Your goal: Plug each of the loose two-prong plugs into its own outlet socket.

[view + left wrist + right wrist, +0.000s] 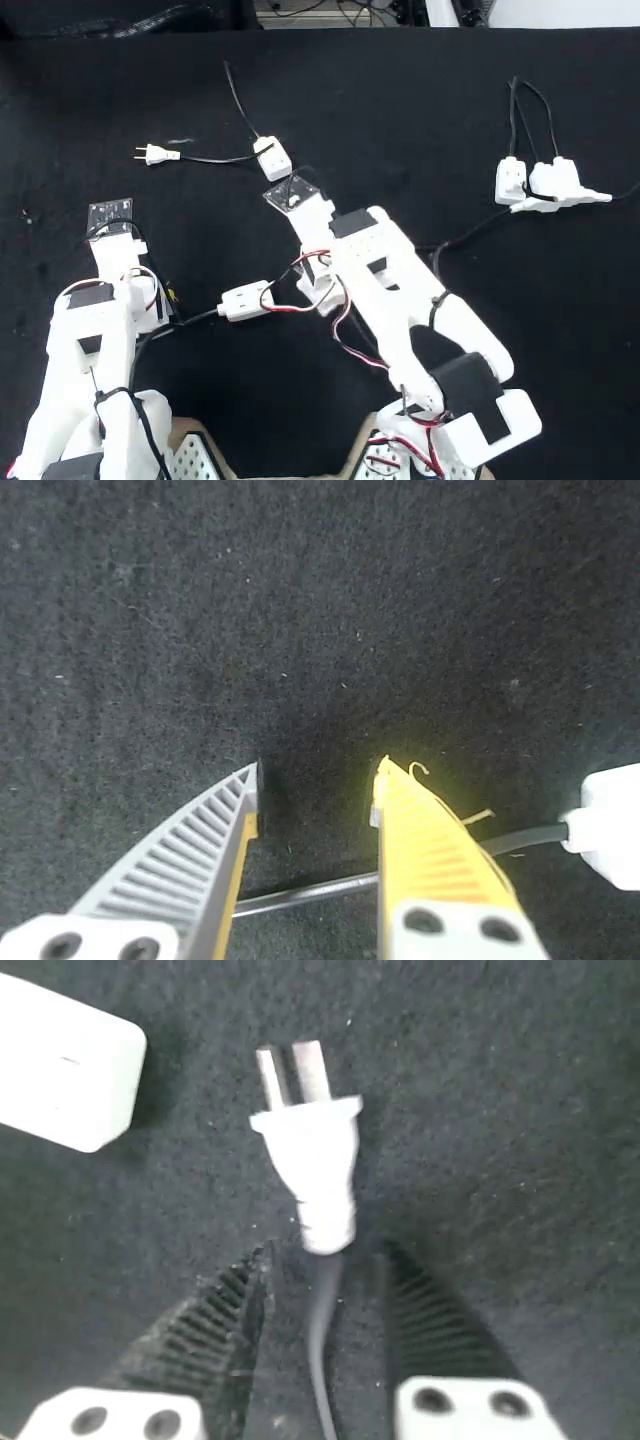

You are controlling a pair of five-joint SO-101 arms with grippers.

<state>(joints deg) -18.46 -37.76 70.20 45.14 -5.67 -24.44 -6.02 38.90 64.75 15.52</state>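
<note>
Black bench (420,110) seen from above, with two white arms reaching in from the near edge.

At the left, the left arm's fingers (430,850) are spread above bare bench and pinch nothing. A thin black cord (300,892) lies across the gap between them. A white piece (612,825), cut off at the edge, could be plug or socket; I cannot tell.

Further along, a loose plug (155,153) lies flat with its prongs pointing left, well apart from both arms. Its cord runs to a white socket block (272,157). A second socket block (245,300) lies between the arms.

At centre, the right arm's fingers (215,1330) are spread either side of the cord just behind a second plug (312,1175). That plug looks light and rigid, with a limp cord. The moulded body behind the flange seems the place to pinch. From above, the arm hides it.

Far right lies a joined plug and socket (540,185); how fully it is seated is unclear.
</note>
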